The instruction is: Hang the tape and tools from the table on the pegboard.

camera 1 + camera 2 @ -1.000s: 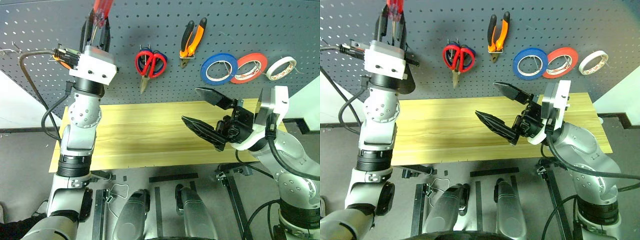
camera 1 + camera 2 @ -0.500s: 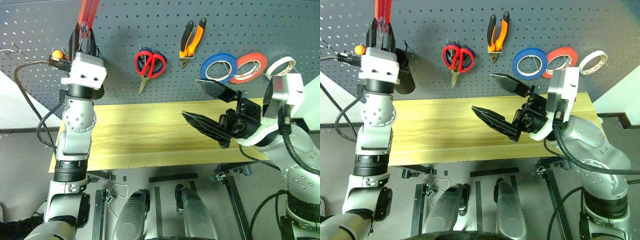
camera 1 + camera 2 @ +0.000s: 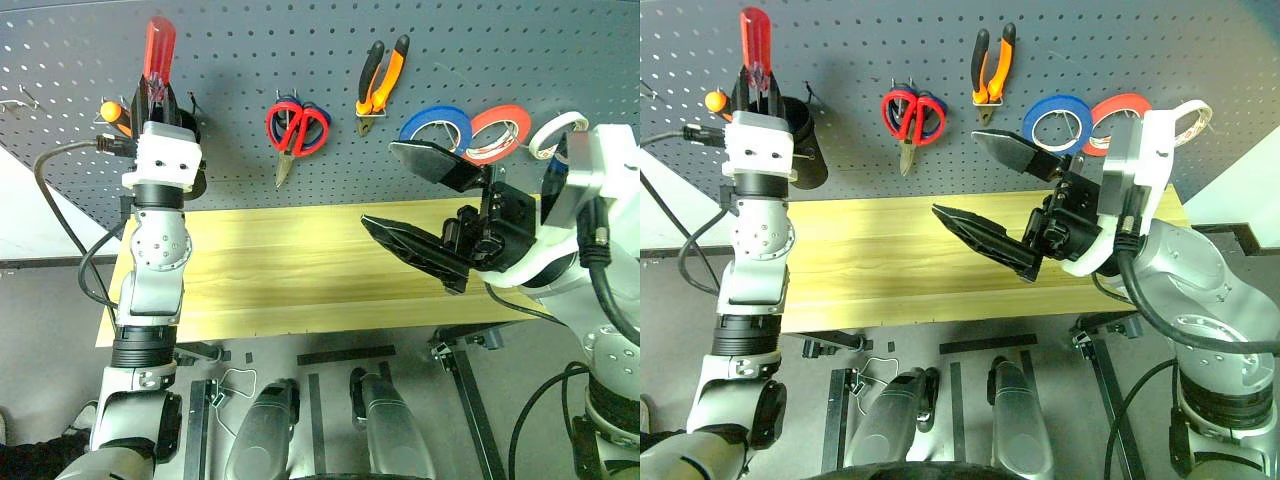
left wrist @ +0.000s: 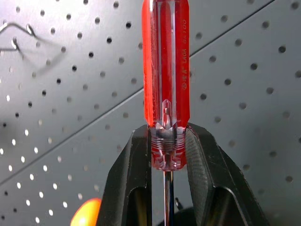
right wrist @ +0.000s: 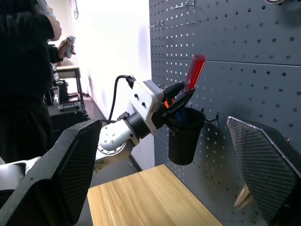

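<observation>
A black cup (image 3: pixel 805 160) hangs beside the orange-handled screwdriver (image 3: pixel 715 101).

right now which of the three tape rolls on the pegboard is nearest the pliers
The blue roll: it hangs just right of the pliers, with the red-orange roll and whitish roll farther right.

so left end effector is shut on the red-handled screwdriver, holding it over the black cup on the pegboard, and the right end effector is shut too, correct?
Not quite. The right end effector is open and holds nothing, as the left eye view shows. The rest stands: the left end effector is shut on the red-handled screwdriver, above the black cup on the pegboard.
</observation>
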